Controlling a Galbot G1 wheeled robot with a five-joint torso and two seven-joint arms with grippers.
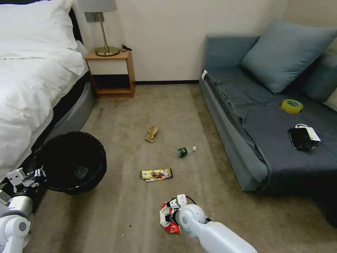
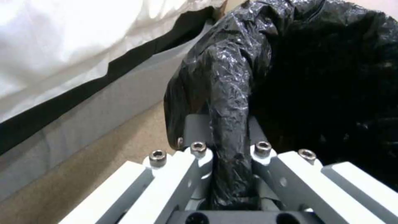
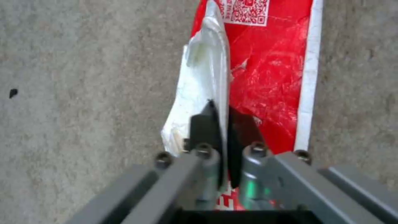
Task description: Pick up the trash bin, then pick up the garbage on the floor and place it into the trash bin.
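The trash bin (image 1: 72,162), lined with a crinkly black bag, is at the floor's left beside the bed. My left gripper (image 1: 38,173) is shut on its rim; the wrist view shows the bag-covered rim (image 2: 230,130) pinched between both fingers. My right gripper (image 1: 169,215) is down at the carpet, shut on a fold of the red-and-white wrapper (image 1: 167,220), whose edge (image 3: 215,81) stands between the closed fingers. Other garbage lies on the carpet: a yellow-brown snack wrapper (image 1: 156,174), a small green bottle (image 1: 184,151) and crumpled tan paper (image 1: 152,134).
A white bed (image 1: 31,80) runs along the left. A wooden nightstand (image 1: 110,73) with a lamp stands at the back wall. A grey-blue sofa (image 1: 270,116) on the right holds a yellow tape roll (image 1: 291,105) and a black phone (image 1: 300,138).
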